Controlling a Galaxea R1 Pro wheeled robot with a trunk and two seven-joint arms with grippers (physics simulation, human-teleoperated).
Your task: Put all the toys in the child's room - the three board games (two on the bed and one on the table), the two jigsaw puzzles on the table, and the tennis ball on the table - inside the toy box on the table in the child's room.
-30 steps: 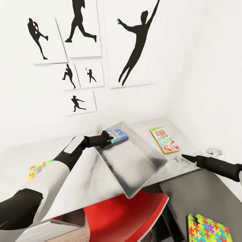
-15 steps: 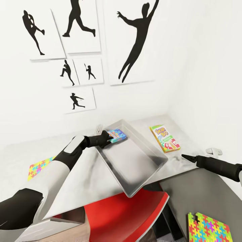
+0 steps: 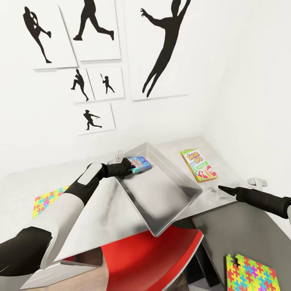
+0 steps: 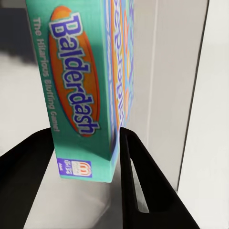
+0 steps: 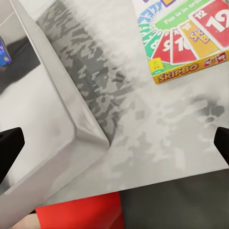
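Observation:
My left gripper (image 3: 130, 166) (image 4: 86, 132) is shut on a teal Balderdash board game (image 3: 138, 164) (image 4: 81, 90), holding it roughly flat over the far end of the grey toy box (image 3: 178, 204) (image 5: 52, 143). The toy box lies slantwise on the light grey table (image 3: 101, 210). A Skip-Bo board game (image 3: 199, 165) (image 5: 183, 40) lies flat to the right of the box. My right gripper (image 3: 221, 188) (image 5: 114, 143) hovers open near the table's front right corner, holding nothing. One jigsaw puzzle (image 3: 47, 200) lies at the table's left, another (image 3: 250, 275) on the darker surface at the lower right. The tennis ball and the bed are out of view.
A red chair (image 3: 153, 252) stands under the table's front edge, below the overhanging toy box. White walls close the corner behind and to the right, with black silhouette pictures (image 3: 161, 48). A small white object (image 3: 257, 182) sits beside the right forearm.
The head camera has shifted a little, so the whole picture moved. The Balderdash box in my left gripper has dipped slightly towards the toy box. The right arm has not moved.

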